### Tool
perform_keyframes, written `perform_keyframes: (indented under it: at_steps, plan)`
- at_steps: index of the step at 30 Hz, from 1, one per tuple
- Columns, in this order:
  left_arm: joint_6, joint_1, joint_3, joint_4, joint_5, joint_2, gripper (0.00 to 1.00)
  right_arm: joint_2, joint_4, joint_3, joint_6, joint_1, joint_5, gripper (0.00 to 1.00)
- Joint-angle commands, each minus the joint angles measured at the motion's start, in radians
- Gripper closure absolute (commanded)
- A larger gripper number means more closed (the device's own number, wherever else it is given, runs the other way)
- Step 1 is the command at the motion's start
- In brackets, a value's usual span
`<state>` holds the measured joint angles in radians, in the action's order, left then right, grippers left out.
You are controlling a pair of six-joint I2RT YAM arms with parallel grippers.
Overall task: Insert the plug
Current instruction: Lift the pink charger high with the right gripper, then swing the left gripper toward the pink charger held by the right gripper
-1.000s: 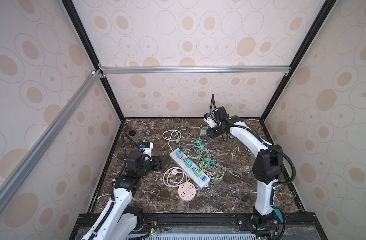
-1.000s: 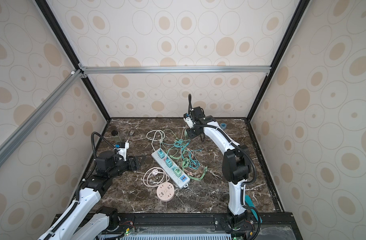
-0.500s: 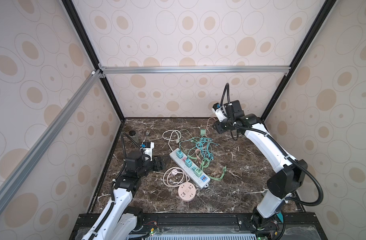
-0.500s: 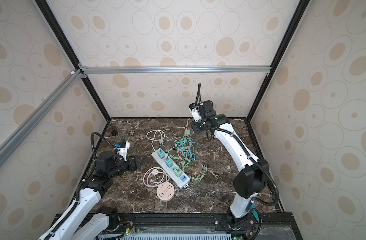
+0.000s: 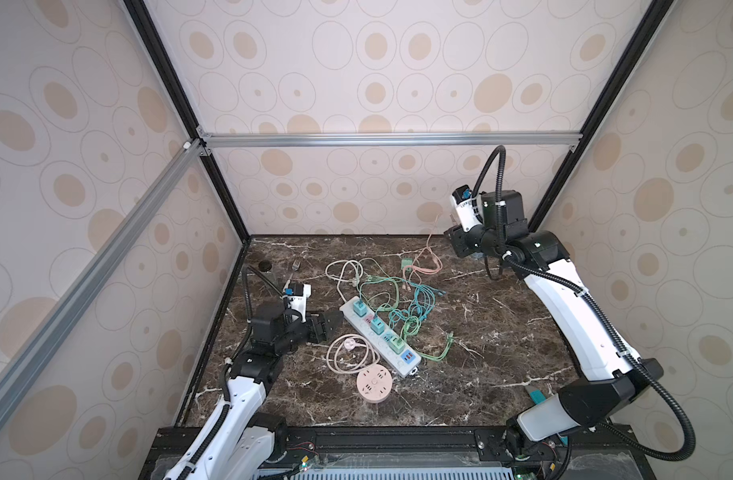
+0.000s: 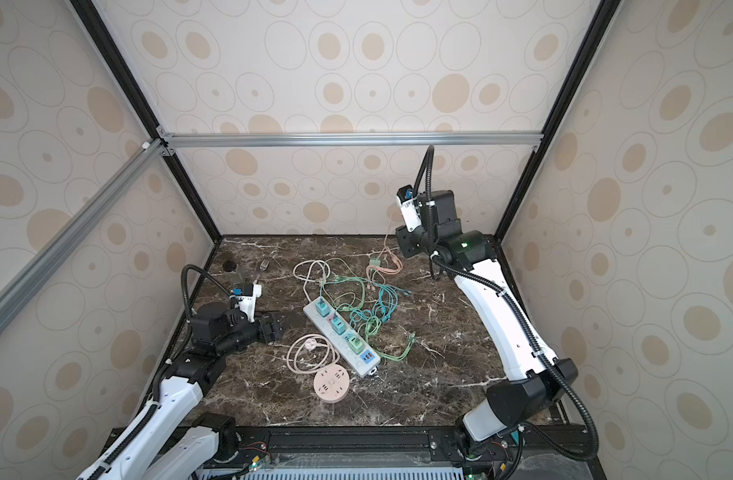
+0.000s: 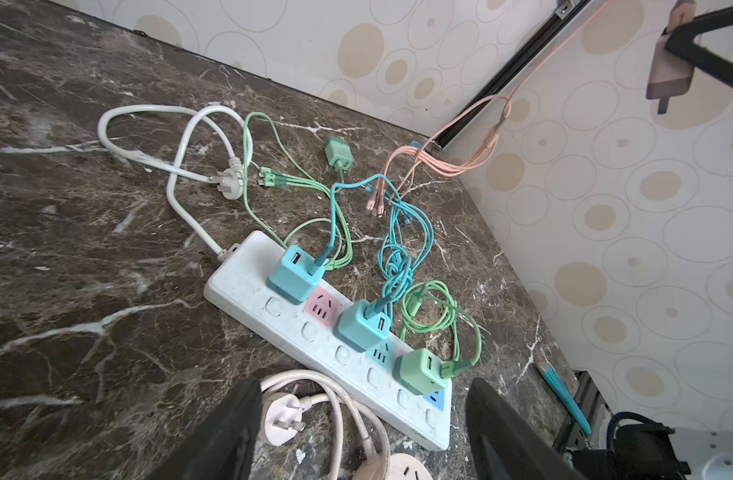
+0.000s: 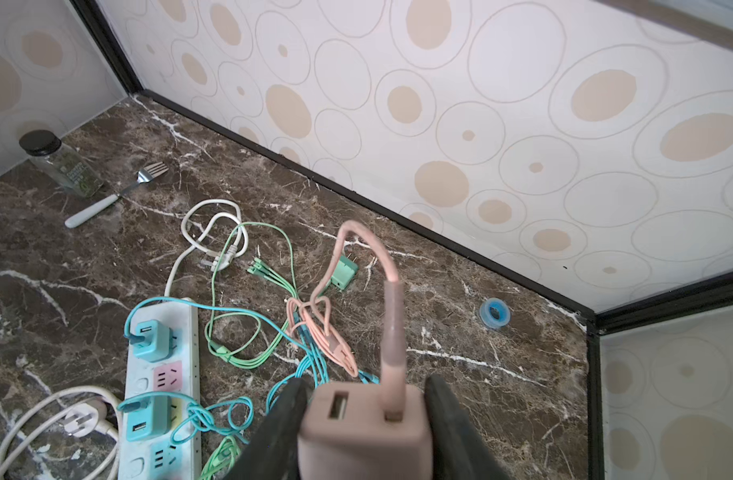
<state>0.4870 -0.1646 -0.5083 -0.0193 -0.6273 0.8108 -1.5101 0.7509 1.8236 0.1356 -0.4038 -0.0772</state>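
Nothing legible in any view. The only print I can spot is the label on the bottle [image 8: 65, 170], well away from my right gripper [image 8: 362, 399], just past the fork [image 8: 119, 193]. It's light lettering on a dark band, too small and blurred to read.
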Motion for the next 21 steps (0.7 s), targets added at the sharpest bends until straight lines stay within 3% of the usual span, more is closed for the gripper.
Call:
perform_keyframes:
  at_steps: [1,13,21]
  plan:
    - [0.012,0.001,0.003,0.051,-0.047,-0.025,0.23,0.057,-0.021,0.01,-0.029,0.0,-0.02,0.68]
    - [0.027,-0.077,0.008,0.119,-0.07,-0.038,0.23,0.185,-0.026,-0.013,-0.046,-0.001,-0.055,0.69]
    - [-0.02,-0.276,-0.048,0.133,0.021,0.013,0.23,0.213,-0.031,-0.001,-0.029,0.0,-0.076,0.69]
